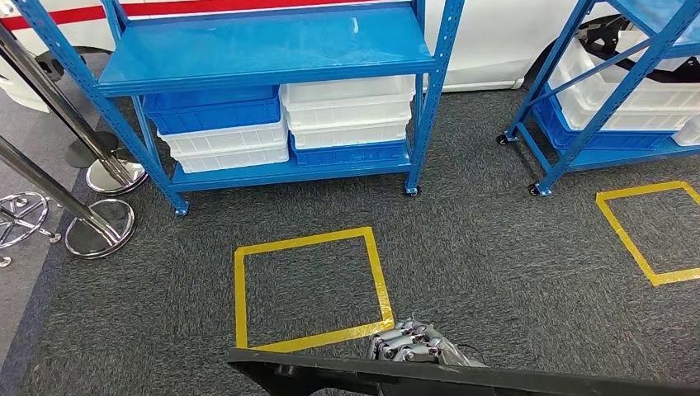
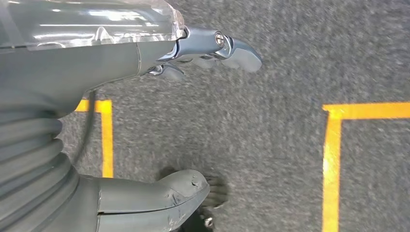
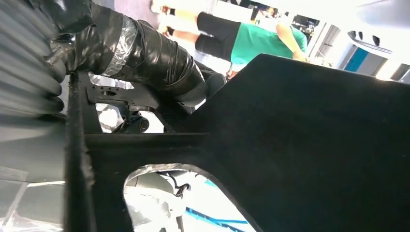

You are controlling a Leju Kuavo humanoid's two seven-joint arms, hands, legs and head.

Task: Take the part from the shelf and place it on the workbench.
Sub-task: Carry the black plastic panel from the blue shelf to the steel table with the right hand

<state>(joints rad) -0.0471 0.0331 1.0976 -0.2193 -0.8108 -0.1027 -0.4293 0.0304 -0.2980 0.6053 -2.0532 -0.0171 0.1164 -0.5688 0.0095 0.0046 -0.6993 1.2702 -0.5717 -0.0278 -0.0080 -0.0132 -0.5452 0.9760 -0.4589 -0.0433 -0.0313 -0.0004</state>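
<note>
Part: a flat black panel with a felt-like face, lying across the bottom edge of the head view, low in front of the robot and above the carpet; already off the shelf
Long axis: runs side to side across the robot's front, from near the yellow floor square out toward the robot's right
Right hand: its fingers curl over the panel's far edge, grasping it; in the right wrist view the part lies right against the wrist, with a cut-out in it
Left hand: hangs over the carpet, thumb and fingers apart, holding nothing, well clear of the part
Nearer hand: the right, which carries the load alone, by my reading
Shelf: blue, ahead, with stacked blue and white bins
Worktop: not visible; I judge a turn away from the shelf is needed before placing
</note>
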